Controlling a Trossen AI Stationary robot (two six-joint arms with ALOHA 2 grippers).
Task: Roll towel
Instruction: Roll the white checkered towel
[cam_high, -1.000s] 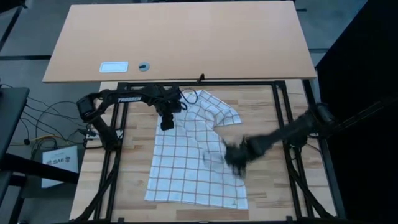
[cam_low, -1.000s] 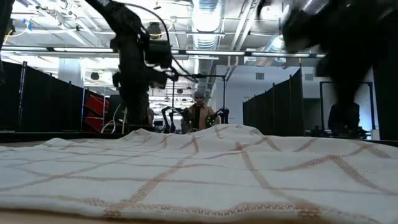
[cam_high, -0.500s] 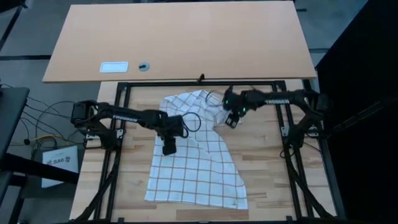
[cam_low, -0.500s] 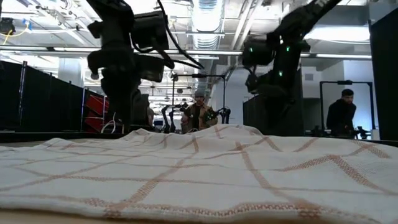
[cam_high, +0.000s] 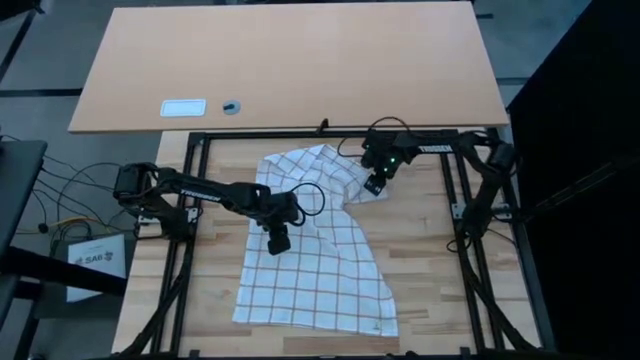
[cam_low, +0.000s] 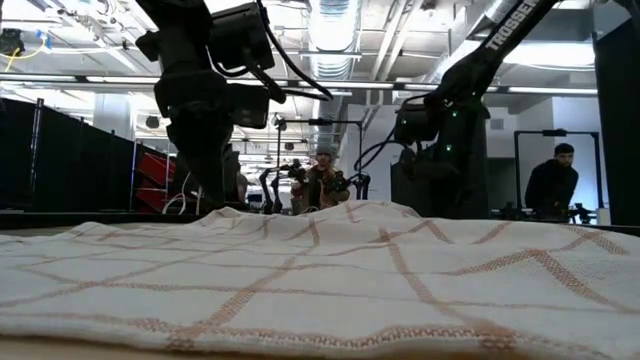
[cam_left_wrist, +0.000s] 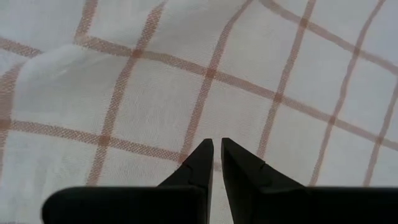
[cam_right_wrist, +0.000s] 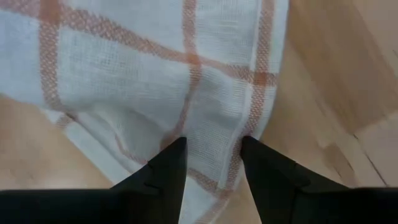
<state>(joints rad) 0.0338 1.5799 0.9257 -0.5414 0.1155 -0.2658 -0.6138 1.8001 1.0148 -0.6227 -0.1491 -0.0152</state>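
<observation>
The towel (cam_high: 310, 260), white with a reddish-brown grid, lies spread on the wooden table, its far end rumpled. My left gripper (cam_high: 277, 245) points down over the towel's middle left part. In the left wrist view it (cam_left_wrist: 216, 144) is shut, with checked cloth (cam_left_wrist: 155, 81) right below it. My right gripper (cam_high: 375, 186) points down over the towel's far right corner. There it (cam_right_wrist: 212, 142) is open, one finger on either side of the corner (cam_right_wrist: 211, 165). My left gripper's shut fingertips (cam_left_wrist: 202, 152) hover a little above the cloth; they do not touch it. My right gripper's open fingers (cam_right_wrist: 171, 158) straddle the towel's far right corner from above; whether they touch the cloth does not show.
A black frame rail (cam_high: 455, 200) runs along the work area's right side, and bare wood (cam_high: 420, 270) lies to the right of the towel. A large light tabletop (cam_high: 300, 60) stands beyond the far edge. People (cam_low: 320, 185) show in the room behind.
My left gripper has gone from the towel's far edge toward the near edge, to the towel's middle left part. My right gripper has swung from the towel's right side toward the far edge and come down over the far right corner. The towel has stayed where it was.
</observation>
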